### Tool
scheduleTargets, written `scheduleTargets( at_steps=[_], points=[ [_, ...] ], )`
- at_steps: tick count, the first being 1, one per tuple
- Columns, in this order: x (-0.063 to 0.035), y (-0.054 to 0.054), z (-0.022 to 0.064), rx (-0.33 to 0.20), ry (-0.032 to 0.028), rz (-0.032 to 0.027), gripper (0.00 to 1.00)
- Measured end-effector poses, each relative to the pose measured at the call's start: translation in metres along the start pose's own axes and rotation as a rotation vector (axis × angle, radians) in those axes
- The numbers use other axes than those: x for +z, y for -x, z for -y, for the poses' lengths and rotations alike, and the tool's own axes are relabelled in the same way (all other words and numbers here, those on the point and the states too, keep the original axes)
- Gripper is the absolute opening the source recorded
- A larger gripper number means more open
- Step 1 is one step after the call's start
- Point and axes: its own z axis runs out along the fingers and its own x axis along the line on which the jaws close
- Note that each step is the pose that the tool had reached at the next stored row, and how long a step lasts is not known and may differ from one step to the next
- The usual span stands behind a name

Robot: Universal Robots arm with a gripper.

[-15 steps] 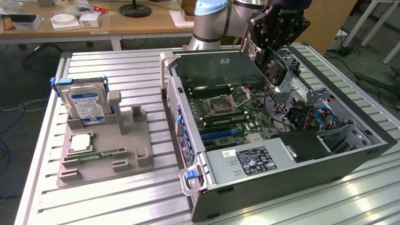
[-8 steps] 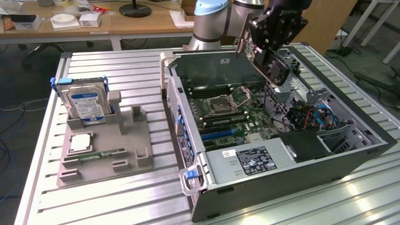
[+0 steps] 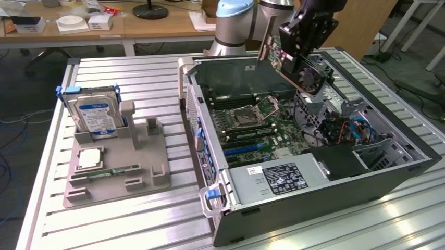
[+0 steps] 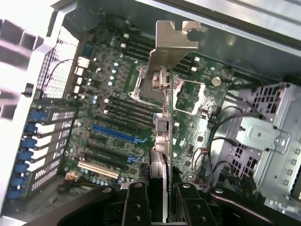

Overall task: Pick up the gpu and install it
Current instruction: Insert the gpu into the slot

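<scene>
My claw (image 3: 303, 47) is clenched on the gpu (image 3: 311, 79), in the upper right of the exterior view. The card hangs tilted just below my claw, above the motherboard (image 3: 254, 127) in the open computer case (image 3: 313, 208).

One gpu (image 3: 306, 78), one hard drive (image 3: 97, 115), one memory stick (image 3: 114, 171), one computer case (image 3: 313, 208)

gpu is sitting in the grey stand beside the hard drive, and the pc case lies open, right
No. The gpu is not in the grey stand: the exterior view shows the gripper holding it above the open pc case. The hard drive is in the stand.
</scene>
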Motion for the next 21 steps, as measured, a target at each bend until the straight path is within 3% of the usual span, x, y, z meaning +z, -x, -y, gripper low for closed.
scheduleTargets(
  at_steps=[21],
  points=[
    [0.0018,0.0000,0.0000,-0.376,-0.0015,-0.0090,0.27]
  ],
)
